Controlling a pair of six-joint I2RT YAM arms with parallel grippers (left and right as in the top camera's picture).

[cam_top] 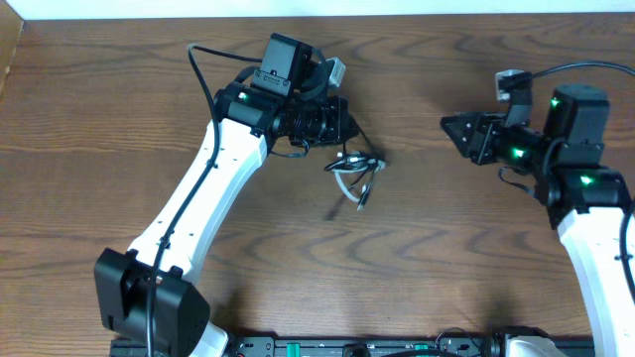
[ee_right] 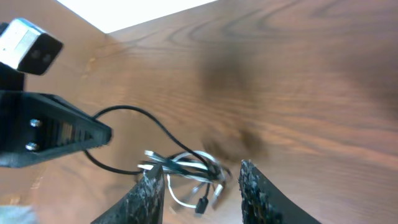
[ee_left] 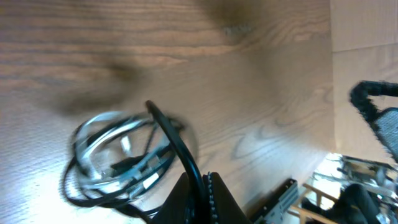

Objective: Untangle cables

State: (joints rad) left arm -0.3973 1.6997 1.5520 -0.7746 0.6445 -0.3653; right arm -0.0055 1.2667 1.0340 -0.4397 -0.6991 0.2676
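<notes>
The black cable (cam_top: 358, 141) and the white cable (cam_top: 346, 184) hang in one small tangled bundle above the wooden table (cam_top: 119, 119). My left gripper (cam_top: 346, 124) is just above the bundle. In the left wrist view it (ee_left: 202, 193) is shut on a strand of the black cable (ee_left: 173, 138), which rises from the blurred white cable loops (ee_left: 99, 127). My right gripper (cam_top: 451, 131) is open and empty, to the right of the bundle. In the right wrist view its fingers (ee_right: 199, 190) frame the distant bundle, with the black cable (ee_right: 134, 112) and white cable (ee_right: 180, 200).
The left arm's own thick black wire (cam_top: 201, 69) loops near its wrist. The table's far edge (cam_top: 397, 8) meets a white surface. Equipment racks (cam_top: 397, 347) sit along the front edge. The left gripper shows at the left of the right wrist view (ee_right: 56, 134).
</notes>
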